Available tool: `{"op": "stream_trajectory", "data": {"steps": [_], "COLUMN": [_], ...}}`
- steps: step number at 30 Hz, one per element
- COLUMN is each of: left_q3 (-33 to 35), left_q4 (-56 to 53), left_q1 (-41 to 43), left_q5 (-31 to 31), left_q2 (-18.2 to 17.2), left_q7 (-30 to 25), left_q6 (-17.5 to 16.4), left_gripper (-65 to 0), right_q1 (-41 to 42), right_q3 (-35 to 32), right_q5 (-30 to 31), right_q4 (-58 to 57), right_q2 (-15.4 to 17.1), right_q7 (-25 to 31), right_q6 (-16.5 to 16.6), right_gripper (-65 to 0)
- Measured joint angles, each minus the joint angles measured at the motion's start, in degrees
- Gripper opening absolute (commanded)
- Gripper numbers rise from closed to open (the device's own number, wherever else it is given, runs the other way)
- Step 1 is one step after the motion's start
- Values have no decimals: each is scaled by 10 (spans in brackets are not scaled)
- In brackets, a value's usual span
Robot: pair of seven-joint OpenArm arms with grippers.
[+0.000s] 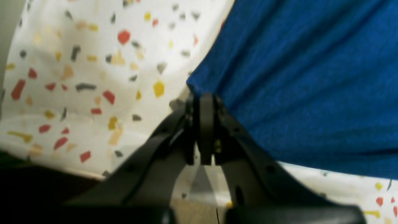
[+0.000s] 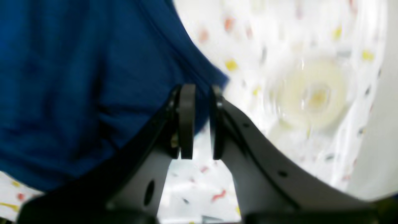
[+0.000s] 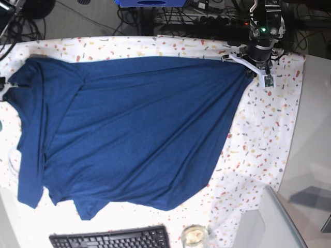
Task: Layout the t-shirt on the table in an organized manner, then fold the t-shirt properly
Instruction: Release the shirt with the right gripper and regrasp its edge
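The dark blue t-shirt lies spread wide across the speckled white table, with wrinkles and a folded-over strip along its left side. My left gripper is at the shirt's far right corner. In the left wrist view this gripper is shut on the corner of the t-shirt. In the right wrist view, my right gripper pinches the edge of the t-shirt, jaws narrowly apart with fabric between them, over the table. That view is blurred. The base view barely shows this arm at its left edge.
A black keyboard and a clear glass sit at the near edge. A blurred round clear object shows near my right gripper. Cables and a power strip run behind the table. Bare grey surface lies to the right.
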Motion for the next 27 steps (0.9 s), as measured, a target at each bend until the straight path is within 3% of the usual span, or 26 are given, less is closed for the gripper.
{"op": "stream_trajectory", "data": {"steps": [8, 19, 25, 27], "left_q3": [0, 0, 9, 9], "left_q4": [-3, -26, -25, -24], "left_q1": [-2, -8, -6, -4], "left_q5": [0, 0, 0, -1], "left_q2": [3, 3, 2, 1], "left_q7": [0, 0, -2, -2], "left_q6": [0, 0, 1, 0], "left_gripper": [-650, -650, -650, -535], "right_q1": [-4, -4, 4, 5], "right_q3": [-1, 0, 3, 3], "right_q5": [-2, -3, -82, -81], "right_q4": [-17, -74, -78, -78], "right_q2": [-28, -13, -17, -17], "right_q7": [-8, -2, 0, 0], "right_q6": [0, 0, 0, 0], "right_gripper": [-575, -575, -576, -576]}}
